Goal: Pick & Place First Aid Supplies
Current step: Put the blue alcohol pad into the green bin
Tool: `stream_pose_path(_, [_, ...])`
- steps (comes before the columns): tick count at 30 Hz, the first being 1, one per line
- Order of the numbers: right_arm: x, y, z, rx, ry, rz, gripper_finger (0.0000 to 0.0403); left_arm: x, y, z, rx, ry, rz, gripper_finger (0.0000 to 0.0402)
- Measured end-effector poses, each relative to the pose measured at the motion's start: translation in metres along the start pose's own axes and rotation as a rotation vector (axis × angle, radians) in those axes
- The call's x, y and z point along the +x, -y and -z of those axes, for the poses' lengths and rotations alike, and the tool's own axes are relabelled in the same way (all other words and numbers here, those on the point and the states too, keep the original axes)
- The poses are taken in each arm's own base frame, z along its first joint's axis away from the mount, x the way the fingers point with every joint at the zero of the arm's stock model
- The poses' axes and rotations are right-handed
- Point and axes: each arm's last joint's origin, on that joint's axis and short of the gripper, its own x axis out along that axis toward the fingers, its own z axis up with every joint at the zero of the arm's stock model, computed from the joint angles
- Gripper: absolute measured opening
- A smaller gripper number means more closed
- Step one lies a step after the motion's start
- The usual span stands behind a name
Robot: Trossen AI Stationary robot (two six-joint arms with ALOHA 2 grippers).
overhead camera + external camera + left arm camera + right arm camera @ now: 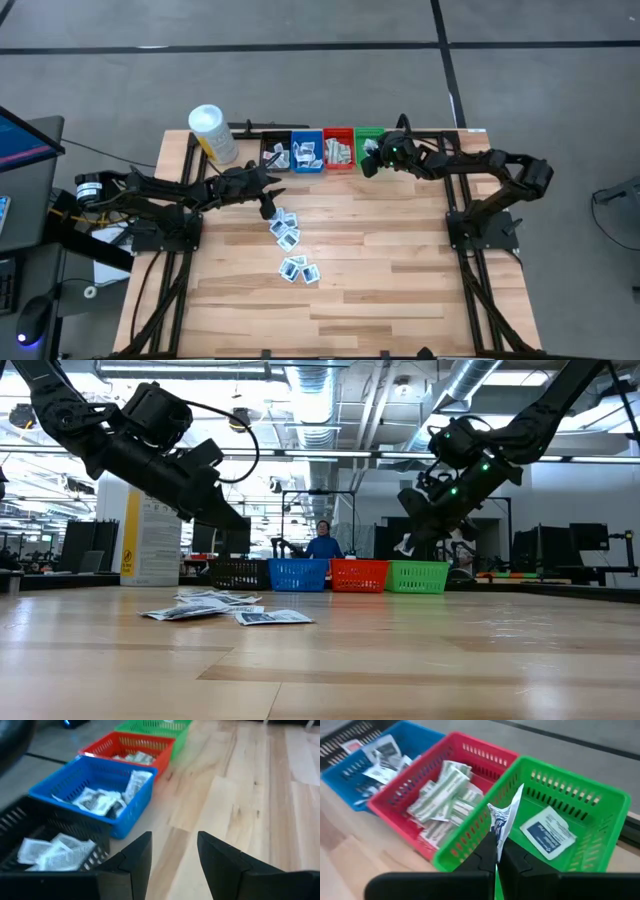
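Packet [504, 817] pinched in right claw [496, 851], above green bin [600, 800] at top centre-right of the high view. Black, blue, red bins part filled. Loose packets [288, 240] remain mid-surface. Left claw [172, 852] spread, empty, beside black bin [30, 820]. Sorting roughly midway.

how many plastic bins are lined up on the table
4, in a row along the table's far edge, from the left arm's side toward the right's: black bin, blue bin, red bin, green bin. None seems hidden.
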Motion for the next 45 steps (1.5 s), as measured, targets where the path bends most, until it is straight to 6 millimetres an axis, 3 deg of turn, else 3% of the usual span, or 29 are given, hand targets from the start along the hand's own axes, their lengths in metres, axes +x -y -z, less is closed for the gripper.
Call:
stream_pose_path(6, [0.009, 0.003, 0.008, -0.039, -0.039, 0.034, 0.0014, 0.000, 0.000, 0.005, -0.002, -0.046, 0.006, 0.0159])
stream_pose_path(19, [-0.002, -0.006, 0.000, -0.084, 0.024, 0.058, 0.0136, -0.001, 0.000, 0.013, 0.014, -0.130, -0.003, 0.0159])
stream_pose_path(23, [-0.013, -0.013, -0.004, -0.122, 0.080, 0.106, 0.0138, -0.001, 0.000, 0.018, 0.022, -0.185, -0.005, 0.0159])
stream_pose_path(35, [-0.051, -0.041, -0.017, -0.209, 0.206, -0.023, 0.0122, -0.005, 0.003, 0.032, 0.015, -0.336, 0.092, 0.0159])
stream_pose_path(45, [-0.061, -0.049, -0.018, -0.232, 0.234, -0.065, 0.0123, -0.011, 0.005, 0.048, -0.003, -0.376, 0.152, 0.0159])
